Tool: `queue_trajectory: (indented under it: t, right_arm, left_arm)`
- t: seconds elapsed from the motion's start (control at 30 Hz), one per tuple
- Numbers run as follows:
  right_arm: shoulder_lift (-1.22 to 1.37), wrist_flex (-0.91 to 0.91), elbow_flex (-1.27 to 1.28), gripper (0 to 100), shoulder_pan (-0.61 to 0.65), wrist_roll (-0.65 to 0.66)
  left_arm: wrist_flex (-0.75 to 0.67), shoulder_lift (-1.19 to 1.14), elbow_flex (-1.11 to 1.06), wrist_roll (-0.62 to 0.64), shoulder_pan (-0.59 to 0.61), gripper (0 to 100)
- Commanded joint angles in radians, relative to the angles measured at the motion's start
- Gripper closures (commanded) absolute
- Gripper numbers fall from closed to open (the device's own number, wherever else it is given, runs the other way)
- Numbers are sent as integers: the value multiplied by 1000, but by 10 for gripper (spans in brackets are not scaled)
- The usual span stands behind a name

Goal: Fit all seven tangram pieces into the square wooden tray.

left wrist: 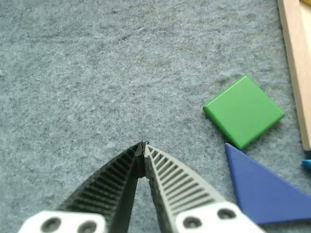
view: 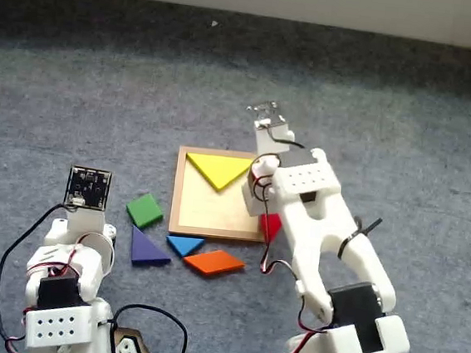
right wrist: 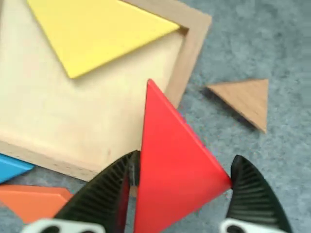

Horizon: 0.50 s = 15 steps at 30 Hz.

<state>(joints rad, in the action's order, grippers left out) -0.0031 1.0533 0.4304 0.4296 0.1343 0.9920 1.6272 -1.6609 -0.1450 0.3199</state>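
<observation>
My right gripper (right wrist: 184, 159) is shut on a red triangle (right wrist: 177, 165), holding it by two edges over the near right corner of the square wooden tray (right wrist: 194, 43). From above, the red triangle (view: 270, 226) shows beside the tray (view: 179, 196) under the right arm. A yellow triangle (view: 217, 170) lies inside the tray along its far side. A plain wooden triangle (right wrist: 245, 99) lies on the carpet just outside the tray. My left gripper (left wrist: 143, 146) is shut and empty over bare carpet, left of the green square (left wrist: 243, 110) and the dark blue triangle (left wrist: 265, 187).
In front of the tray and to its left lie a green square (view: 144, 210), a dark blue triangle (view: 147, 247), a light blue triangle (view: 185, 244) and an orange parallelogram (view: 213, 262). The whole surface is grey carpet, with a pale wall edge at the far side.
</observation>
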Motion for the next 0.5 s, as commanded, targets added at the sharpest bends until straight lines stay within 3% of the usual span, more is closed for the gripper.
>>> queue_trajectory:
  t: [0.0,0.47]
  right_arm:
    - [-54,2,-31,767,105,-58]
    - [30,-157,-131,767,303,-247]
  left_arm:
    - [-15,8,13,8,13,964]
    - [-15,8,13,8,13,964]
